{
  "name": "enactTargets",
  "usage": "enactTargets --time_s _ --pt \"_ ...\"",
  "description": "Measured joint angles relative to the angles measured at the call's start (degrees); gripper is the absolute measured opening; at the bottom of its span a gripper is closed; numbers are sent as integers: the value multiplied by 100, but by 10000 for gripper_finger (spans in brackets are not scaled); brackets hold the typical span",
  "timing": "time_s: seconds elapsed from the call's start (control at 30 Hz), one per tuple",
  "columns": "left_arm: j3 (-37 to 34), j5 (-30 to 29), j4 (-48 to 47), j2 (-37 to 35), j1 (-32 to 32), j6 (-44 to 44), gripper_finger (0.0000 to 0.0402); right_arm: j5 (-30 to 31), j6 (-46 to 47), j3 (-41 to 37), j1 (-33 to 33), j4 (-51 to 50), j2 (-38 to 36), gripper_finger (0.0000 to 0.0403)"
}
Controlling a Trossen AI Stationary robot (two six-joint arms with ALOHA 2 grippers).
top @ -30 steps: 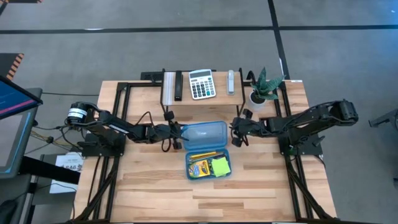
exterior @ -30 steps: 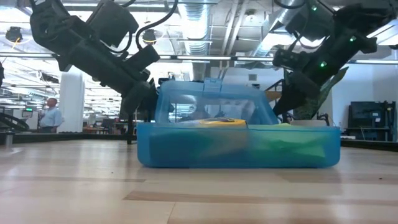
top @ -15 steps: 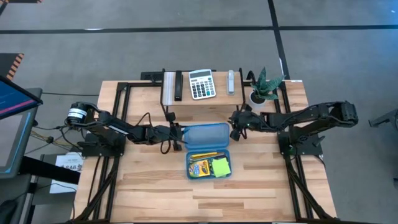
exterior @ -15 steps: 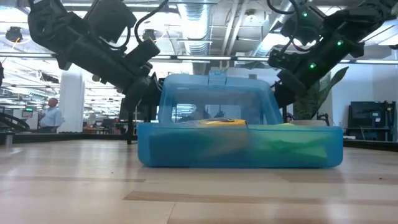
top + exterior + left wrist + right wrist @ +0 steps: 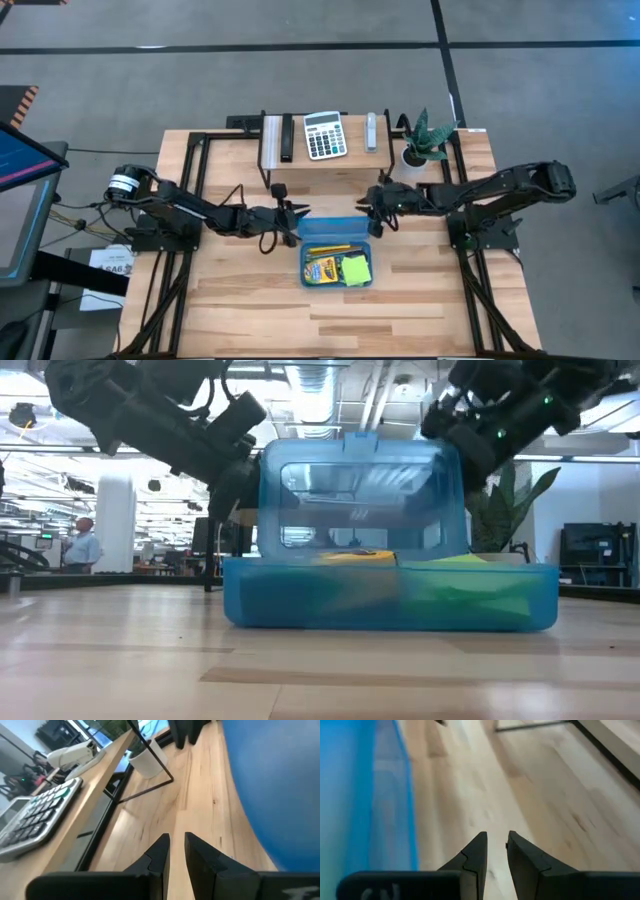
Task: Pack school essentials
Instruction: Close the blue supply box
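A blue translucent pencil box (image 5: 335, 262) sits mid-table. It holds a crayon box (image 5: 319, 270), a lime-green sticky pad (image 5: 355, 268) and pencils (image 5: 330, 248). Its hinged lid (image 5: 360, 500) stands almost upright on the box's far edge. My left gripper (image 5: 292, 213) is at the lid's left edge, on its far side, fingers nearly together with nothing between them. My right gripper (image 5: 373, 207) is at the lid's upper right corner, also on the far side, fingers slightly apart and empty. My left gripper (image 5: 240, 475) meets the far face of the lid at its left edge (image 5: 262, 485) with the outer side of its fingers, coming slanting down from the table's left. The lid hides the exact spot. My right gripper (image 5: 460, 445) leans on the far face of the lid's upper right corner (image 5: 452, 455) with the side of its fingers, coming slanting down from the right. The lid stands upright on its hinge; the touching spot is hidden behind it.
A black-framed shelf (image 5: 270, 160) spans the table's far side with a calculator (image 5: 324, 135) and a small white item (image 5: 371, 130) on it. A potted plant (image 5: 425, 140) stands at the far right. Bare wood lies in front of the box.
The lid, which lay tilted back toward the far edge, has swung up on its hinge until it stands almost upright; the box has stayed in place. Both grippers have risen behind the lid and drawn a little closer to each other.
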Motion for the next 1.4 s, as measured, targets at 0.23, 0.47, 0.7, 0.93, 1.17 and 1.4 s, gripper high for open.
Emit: enactTargets --time_s 0.23,0.47,0.7,0.93,1.17,1.4 --pt "4 -461 -10 -3 -243 63 48 -58 111 288 604 -46 0 98" --pt "7 -461 -106 -311 -390 -11 48 -131 309 330 1082 -83 0 98" --pt "7 4 -596 -891 -602 -866 47 -128 705 330 1454 -37 0 97" --pt "7 1908 -456 -903 -774 -2372 47 -126 1071 271 2033 644 100 97" --pt "2 1991 -188 -227 -1155 -3060 47 -126 1295 174 2454 1671 855 97" --pt "2 2243 527 502 -1500 -3478 47 -128 1726 171 2707 2099 1720 97"
